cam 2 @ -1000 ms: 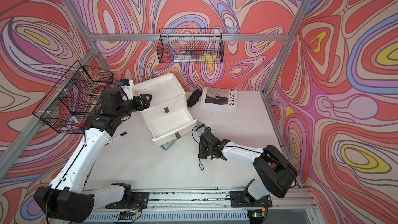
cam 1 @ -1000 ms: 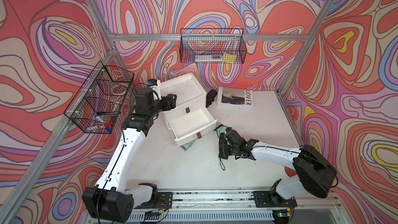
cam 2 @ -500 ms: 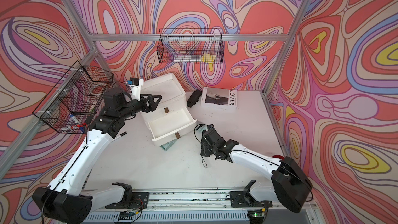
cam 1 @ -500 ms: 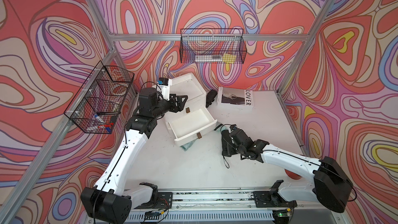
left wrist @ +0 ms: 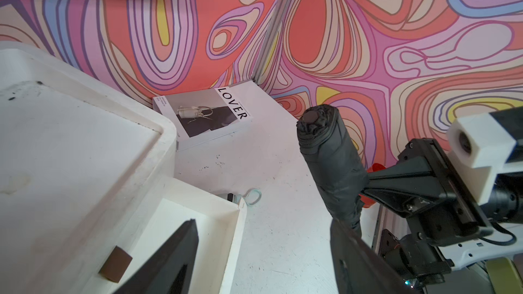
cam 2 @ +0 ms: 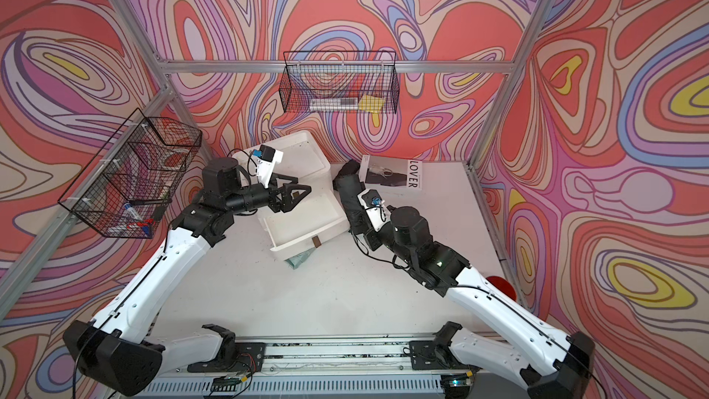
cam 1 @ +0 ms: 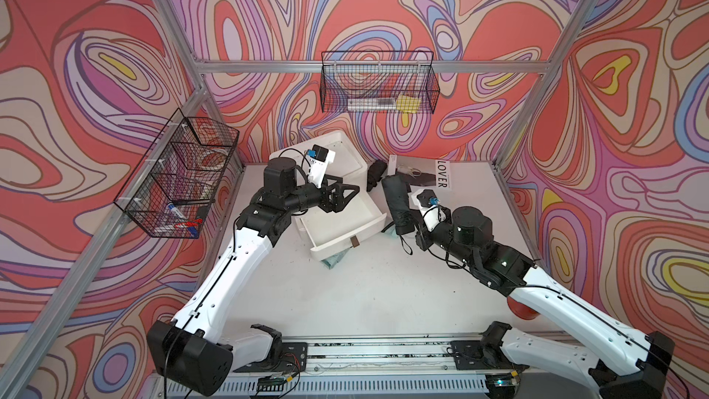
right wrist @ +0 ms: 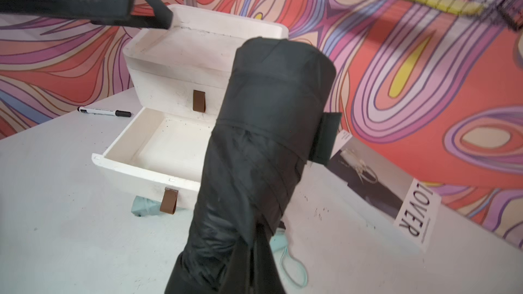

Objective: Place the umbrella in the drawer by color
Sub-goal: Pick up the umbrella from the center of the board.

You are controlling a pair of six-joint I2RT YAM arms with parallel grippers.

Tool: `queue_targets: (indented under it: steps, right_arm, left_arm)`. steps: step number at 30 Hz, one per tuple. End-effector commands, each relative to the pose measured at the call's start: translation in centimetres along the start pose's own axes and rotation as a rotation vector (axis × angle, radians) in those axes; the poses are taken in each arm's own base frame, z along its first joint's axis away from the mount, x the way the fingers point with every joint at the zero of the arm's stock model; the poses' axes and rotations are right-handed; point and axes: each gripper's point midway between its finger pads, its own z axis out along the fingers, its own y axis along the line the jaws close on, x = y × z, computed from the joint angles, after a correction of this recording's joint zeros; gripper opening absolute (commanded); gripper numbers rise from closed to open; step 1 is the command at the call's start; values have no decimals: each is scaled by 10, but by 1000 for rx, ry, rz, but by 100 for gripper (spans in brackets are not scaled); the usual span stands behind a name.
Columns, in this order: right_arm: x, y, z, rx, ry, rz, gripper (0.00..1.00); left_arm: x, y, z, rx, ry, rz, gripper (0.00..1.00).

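Right arm had hauled the black umbrella point(cam 1: 397, 201) up off the table point(cam 1: 345, 301) since a second ago, with the right claw point(left wrist: 357, 186) clamped on its lower part. Its long axis was tilted, capped end up toward the back wall, strap end down, just beside the pulled-out drawer point(cam 1: 355, 232). Left claw point(cam 1: 347, 198) hung wide over that drawer. The book point(cam 1: 441, 180) read "LOVER". The back wire basket point(cam 1: 333, 82) held something yellow.
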Motion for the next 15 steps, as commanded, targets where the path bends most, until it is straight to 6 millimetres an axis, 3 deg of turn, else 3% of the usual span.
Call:
queue_targets:
  steps: [1,6,13,15]
  right_arm:
    - [-46,1,5,18,-198,-243,0]
    - [-68,12,10,-25,-281,-356,0]
    - [-71,18,14,-35,-316,-379,0]
    - [-69,22,15,-57,-319,-373,0]
  left_arm:
    - [-2,-22,0,81,21,37,78]
    - [10,-33,12,132,67,33,78]
    - [20,-41,24,137,102,32,74]
    - [21,-38,27,116,103,28,68]
